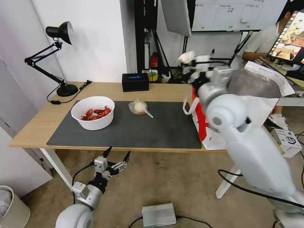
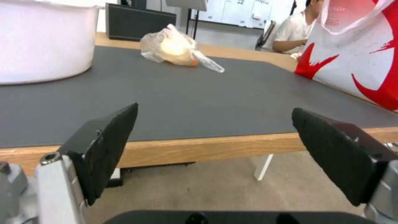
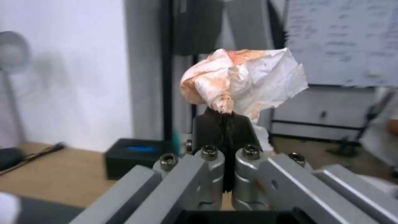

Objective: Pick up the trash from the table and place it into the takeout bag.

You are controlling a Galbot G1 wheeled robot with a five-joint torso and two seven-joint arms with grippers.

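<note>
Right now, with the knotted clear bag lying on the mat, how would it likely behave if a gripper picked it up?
The knotted clear bag would probably be floppy: its thin film is wrinkled and its tail trails loosely on the mat. It looks light, with one small pale lump inside. Its glossy film might slip unless pinched near the twisted tail.

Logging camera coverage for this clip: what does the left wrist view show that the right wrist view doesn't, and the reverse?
Left wrist view alone: the left gripper with its jaws open, low in front of the table edge; the white bowl, the knotted clear bag on the dark mat, and the takeout bag.

Right wrist view alone: the right gripper, jaws shut on the crumpled, red-stained tissue, held up in the air.

Both: the black box at the back of the light-wood table.
</note>
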